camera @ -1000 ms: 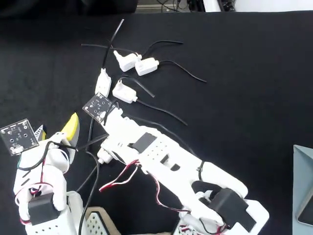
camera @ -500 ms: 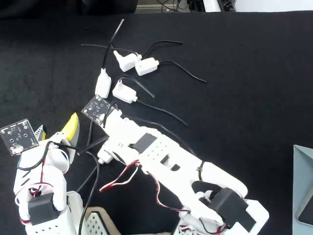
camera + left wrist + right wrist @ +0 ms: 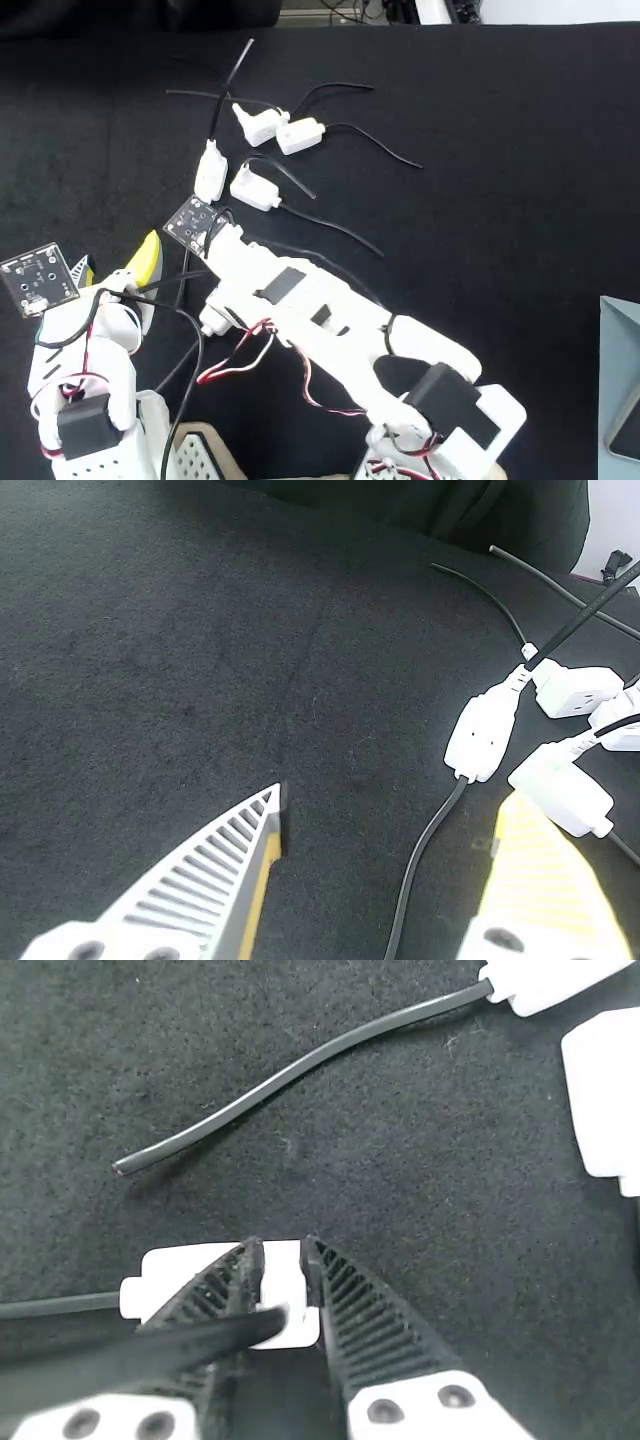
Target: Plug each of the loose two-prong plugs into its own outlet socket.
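Note:
My right gripper has its black fingers drawn close on a small white plug lying on the black cloth, its cable running off to one side. In the high view this arm's wrist board sits just below a long white plug and covers the fingers. Three more white pieces lie beyond: one beside it and a pair farther back. My left gripper stands open over bare cloth, short of the long white plug.
Thin black cables trail from the white pieces across the cloth. A loose cable end lies ahead of the right fingers. A grey container sits at the right edge. The left arm's yellow finger is close beside the right arm.
The right arm has shifted slightly up and to the left, its wrist board a little farther from the long white plug. The left arm and the visible white pieces have kept still.

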